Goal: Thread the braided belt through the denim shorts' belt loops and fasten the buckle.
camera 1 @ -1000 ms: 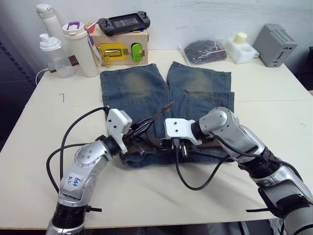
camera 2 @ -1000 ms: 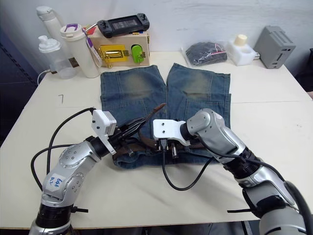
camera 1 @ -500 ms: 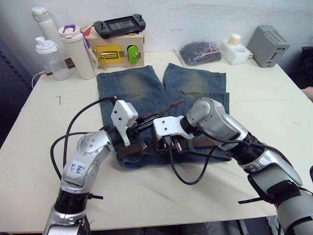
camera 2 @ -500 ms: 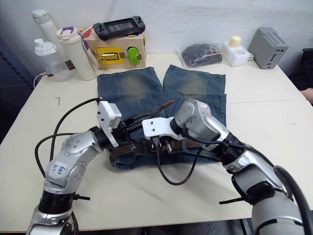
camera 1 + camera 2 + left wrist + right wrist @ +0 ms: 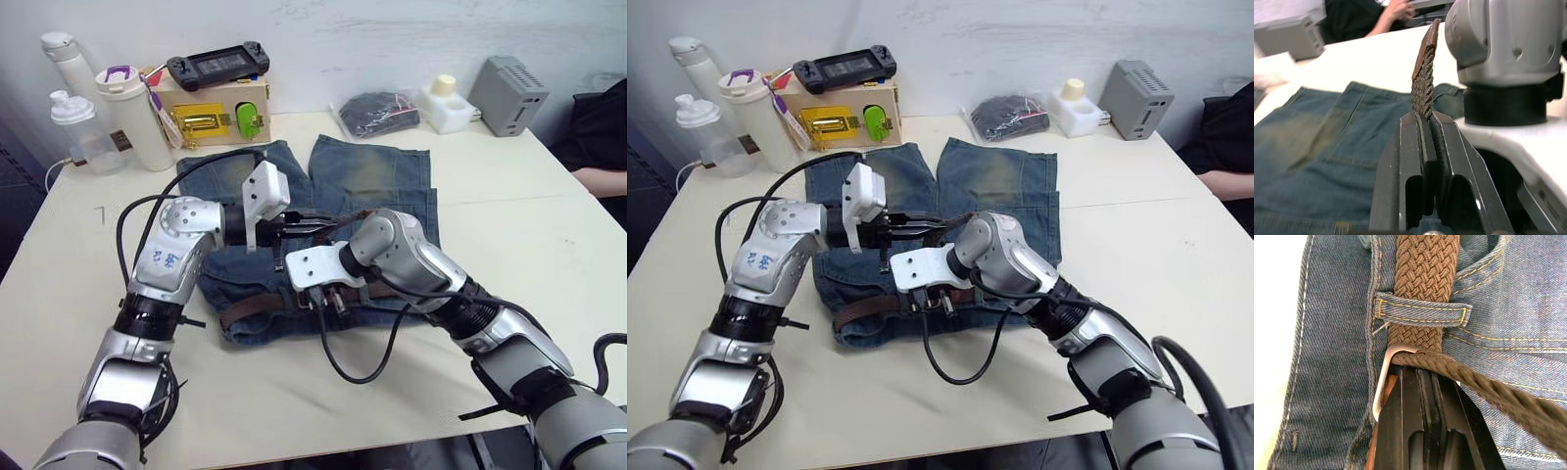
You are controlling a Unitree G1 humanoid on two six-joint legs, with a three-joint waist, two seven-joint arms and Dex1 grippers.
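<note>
The left gripper (image 5: 1422, 117) was clamped on the belt (image 5: 1423, 83), its tip through the buckle (image 5: 1385, 377). The right gripper (image 5: 1418, 377) pinched the buckle closed against the shorts (image 5: 1332, 333). Fastening seemed underway; pulling the tip tighter looked next.

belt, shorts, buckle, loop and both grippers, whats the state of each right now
braided belt: under belt loops, free end passed through the buckle and lifted
denim shorts: spread flat on the table
belt loop: belt threaded beneath it
buckle: strap through frame
left gripper: shut on the belt near its tip
right gripper: shut at the buckle
</note>
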